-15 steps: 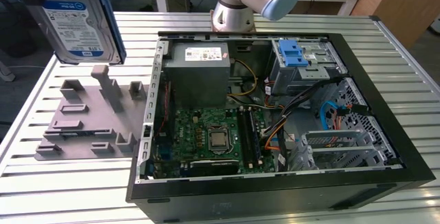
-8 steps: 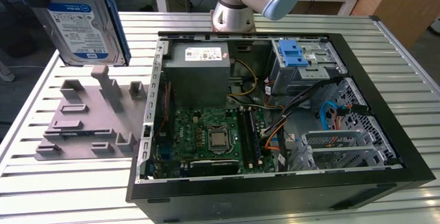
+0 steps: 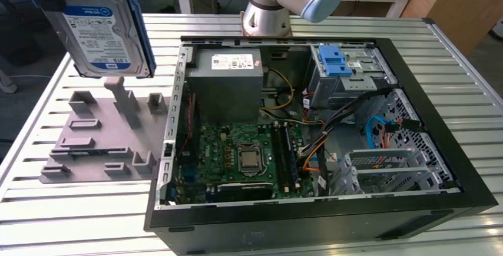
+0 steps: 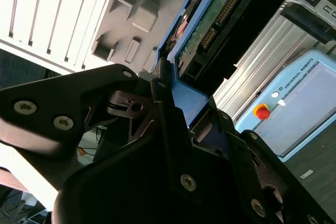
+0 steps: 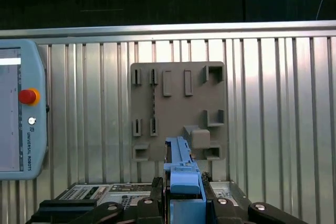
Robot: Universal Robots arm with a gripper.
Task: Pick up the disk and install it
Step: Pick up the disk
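The disk (image 3: 98,23), a silver hard drive with a white and blue label and blue side rails, hangs upright in the air at the exterior view's upper left. It is above the grey fixture plate (image 3: 90,144). In the first wrist view its blue rail edge (image 5: 182,169) stands between the black fingers of my gripper (image 5: 184,203). The gripper is shut on the disk. In the second wrist view the disk's green circuit board (image 4: 210,22) and blue rail run out from the fingers (image 4: 163,93).
An open black computer case (image 3: 314,223) lies on the slatted metal table, to the exterior view's right of the plate. Inside are a grey power supply box (image 3: 228,85), a motherboard (image 3: 240,156) and a silver drive cage with a blue latch (image 3: 340,65). A teach pendant (image 5: 18,114) lies beside the plate.
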